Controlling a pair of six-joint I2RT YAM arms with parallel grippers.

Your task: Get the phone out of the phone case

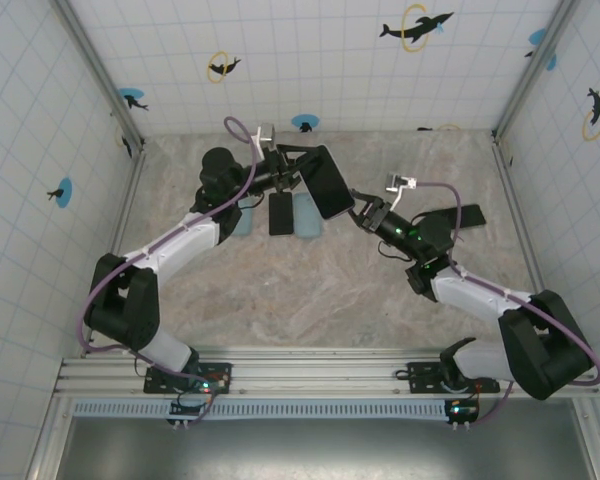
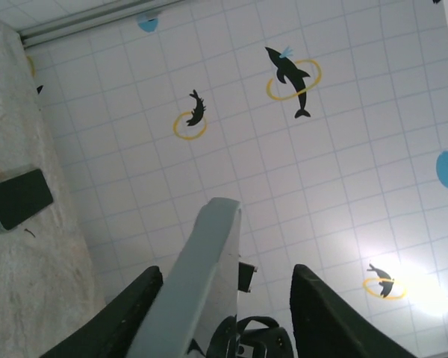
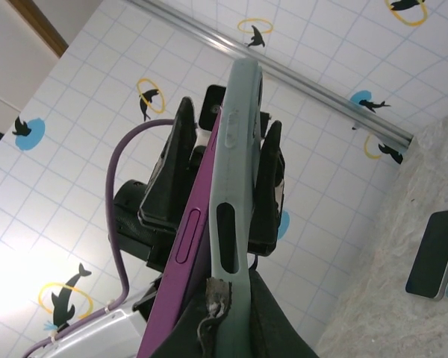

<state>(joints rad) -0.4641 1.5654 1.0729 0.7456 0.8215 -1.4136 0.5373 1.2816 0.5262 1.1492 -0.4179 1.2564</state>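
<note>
The phone (image 1: pixel 330 182), dark screen up, is held in the air between both arms over the back of the table. In the right wrist view its purple body (image 3: pixel 181 253) has come partly away from the pale blue-grey phone case (image 3: pixel 235 171). My right gripper (image 3: pixel 235 313) is shut on the case's lower edge, and it is at the phone's near right corner (image 1: pixel 363 213) from above. My left gripper (image 2: pixel 224 272) is open. The case (image 2: pixel 201 283) stands edge-on between its fingers, close to the left one, with a gap to the right finger (image 2: pixel 325 313).
On the table below lie a black phone (image 1: pixel 280 213) and two pale blue cases (image 1: pixel 242 220) (image 1: pixel 305 213). A cased phone lies on the marbled table (image 2: pixel 19 198) (image 3: pixel 433 253). Tiled walls with dolphin stickers close in the back and both sides.
</note>
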